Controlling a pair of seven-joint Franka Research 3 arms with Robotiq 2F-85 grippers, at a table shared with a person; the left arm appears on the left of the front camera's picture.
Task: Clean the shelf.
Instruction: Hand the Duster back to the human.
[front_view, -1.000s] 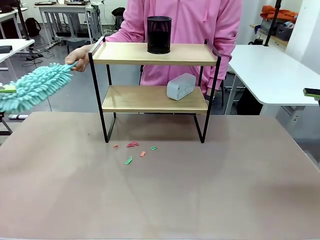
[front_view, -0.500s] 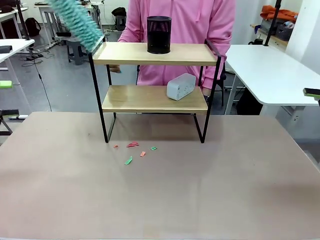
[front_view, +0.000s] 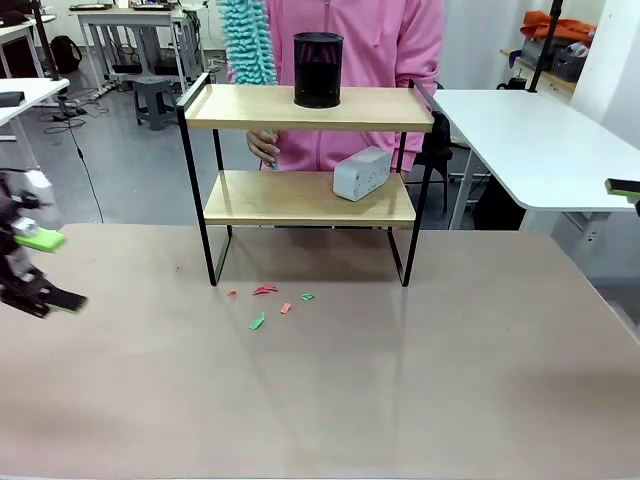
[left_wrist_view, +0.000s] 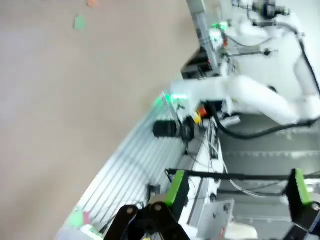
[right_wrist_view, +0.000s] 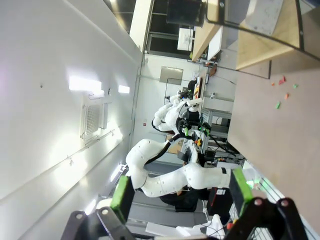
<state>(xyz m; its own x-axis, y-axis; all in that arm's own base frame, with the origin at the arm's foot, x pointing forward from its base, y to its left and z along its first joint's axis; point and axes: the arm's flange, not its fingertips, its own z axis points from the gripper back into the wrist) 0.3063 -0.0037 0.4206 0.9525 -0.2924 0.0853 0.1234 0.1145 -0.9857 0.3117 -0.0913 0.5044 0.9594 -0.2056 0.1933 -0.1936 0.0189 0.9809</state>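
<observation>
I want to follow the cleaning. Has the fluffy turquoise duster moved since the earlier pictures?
Yes. The fluffy turquoise duster has swung from far left of the two-tier wooden shelf to upright behind its top board, beside the black mesh cup.

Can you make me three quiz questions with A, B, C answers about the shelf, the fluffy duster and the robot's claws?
1. Where is the black cup?
A. on the top board of the shelf
B. on the bottom board
C. on the table

2. What colour is the duster?
A. red
B. yellow
C. teal

3. How is the left gripper set?
A. shut on the duster
C. shut on a paper scrap
B. open, holding nothing

Answers:
1 A: the cup stands on the top board, while the white box lies on the bottom one.
2 C: the duster that the person's hand holds upright behind the shelf is fluffy teal.
3 B: in the left wrist view its green pads stand wide apart with nothing between them.
</observation>
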